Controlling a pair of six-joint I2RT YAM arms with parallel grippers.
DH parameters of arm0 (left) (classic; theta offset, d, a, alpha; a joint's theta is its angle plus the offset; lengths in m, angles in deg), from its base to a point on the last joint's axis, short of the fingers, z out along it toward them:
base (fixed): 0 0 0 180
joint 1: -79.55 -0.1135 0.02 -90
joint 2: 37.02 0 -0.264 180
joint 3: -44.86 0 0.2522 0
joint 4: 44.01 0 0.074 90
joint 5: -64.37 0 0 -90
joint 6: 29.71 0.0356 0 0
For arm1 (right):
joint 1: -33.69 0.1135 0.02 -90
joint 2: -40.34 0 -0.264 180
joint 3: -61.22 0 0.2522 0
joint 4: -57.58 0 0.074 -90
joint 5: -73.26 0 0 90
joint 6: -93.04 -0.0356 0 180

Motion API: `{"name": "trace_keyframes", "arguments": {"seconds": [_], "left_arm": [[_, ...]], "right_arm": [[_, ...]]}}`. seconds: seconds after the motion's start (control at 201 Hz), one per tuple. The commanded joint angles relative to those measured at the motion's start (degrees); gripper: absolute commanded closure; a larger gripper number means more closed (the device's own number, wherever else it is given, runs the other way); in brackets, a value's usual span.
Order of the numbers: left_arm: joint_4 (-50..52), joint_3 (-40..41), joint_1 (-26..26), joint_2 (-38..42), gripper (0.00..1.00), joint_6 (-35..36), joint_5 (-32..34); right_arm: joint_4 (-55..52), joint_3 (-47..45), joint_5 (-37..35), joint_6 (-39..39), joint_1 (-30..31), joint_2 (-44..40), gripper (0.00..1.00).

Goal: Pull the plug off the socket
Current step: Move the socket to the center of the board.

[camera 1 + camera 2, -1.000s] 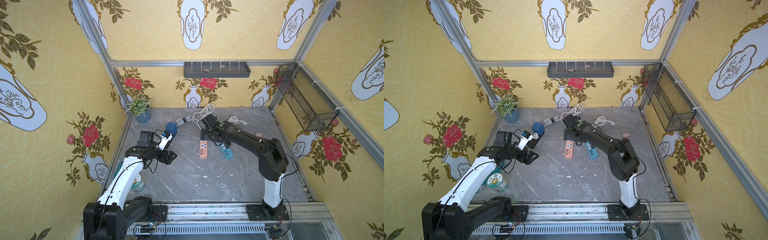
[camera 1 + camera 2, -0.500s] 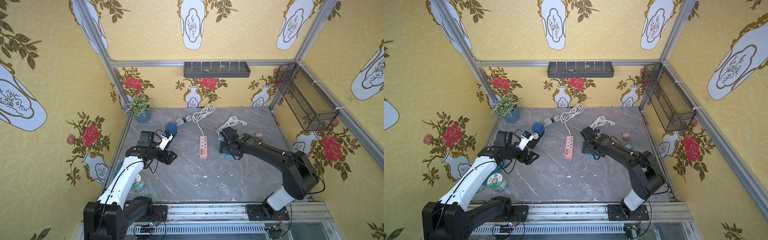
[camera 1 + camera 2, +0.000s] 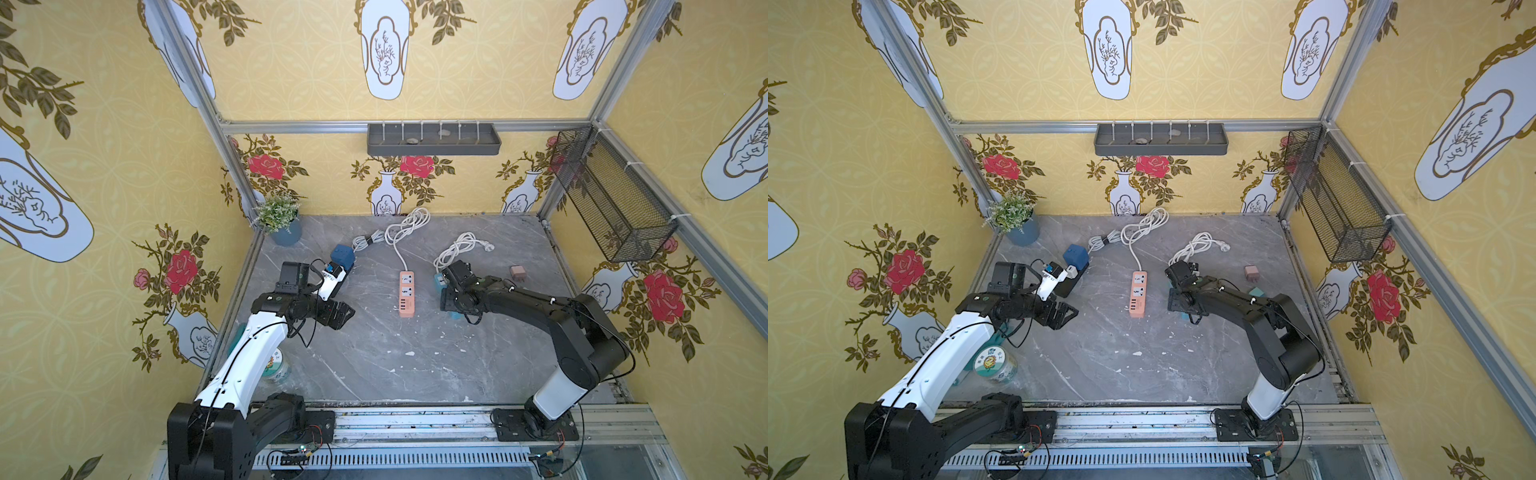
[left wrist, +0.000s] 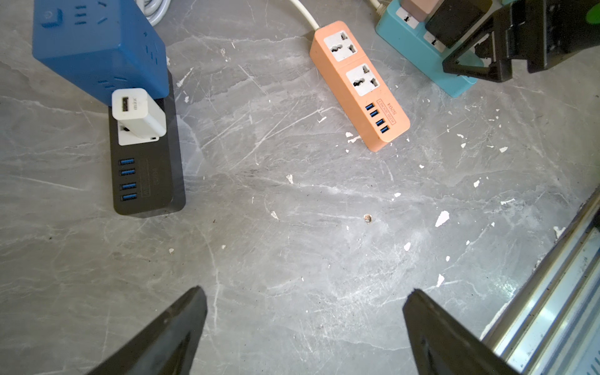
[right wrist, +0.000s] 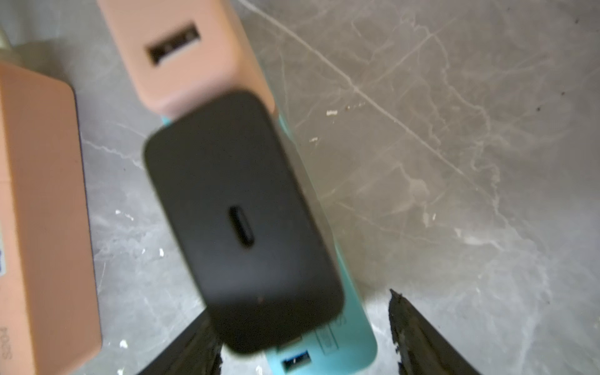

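The right hand (image 5: 305, 337), fingers apart, straddles a rounded black plug (image 5: 240, 220) on the teal socket strip (image 5: 350, 337). Left hand (image 4: 303, 328) gapes over scuffed grey marble surface (image 4: 292, 243).

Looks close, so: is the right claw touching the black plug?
Cannot tell: in the right wrist view the black plug overlaps one right gripper finger; the other stands clear.

We see a smooth, matt black plastic plug (image 5: 240, 220), a shiny teal plastic socket (image 5: 354, 337), and a scratched grey stone-look table (image 4: 292, 227).
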State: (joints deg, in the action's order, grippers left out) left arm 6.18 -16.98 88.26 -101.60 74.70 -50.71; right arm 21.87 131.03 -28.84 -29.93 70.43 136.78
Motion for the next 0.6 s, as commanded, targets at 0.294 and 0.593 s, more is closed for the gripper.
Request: {"name": "trace_keyframes", "arguments": {"seconds": [0.294,0.593], "left_arm": [[-0.43,-0.25,0.06,-0.03,0.0,0.21,0.13],[0.47,-2.67,0.41,-1.01,0.07,0.86,-0.8]], "right_arm": [[4.18,0.48,-2.43,2.66,2.4,3.93,0.32],[0.58,0.94,-7.58,0.07,10.12,4.37,0.56]]}}
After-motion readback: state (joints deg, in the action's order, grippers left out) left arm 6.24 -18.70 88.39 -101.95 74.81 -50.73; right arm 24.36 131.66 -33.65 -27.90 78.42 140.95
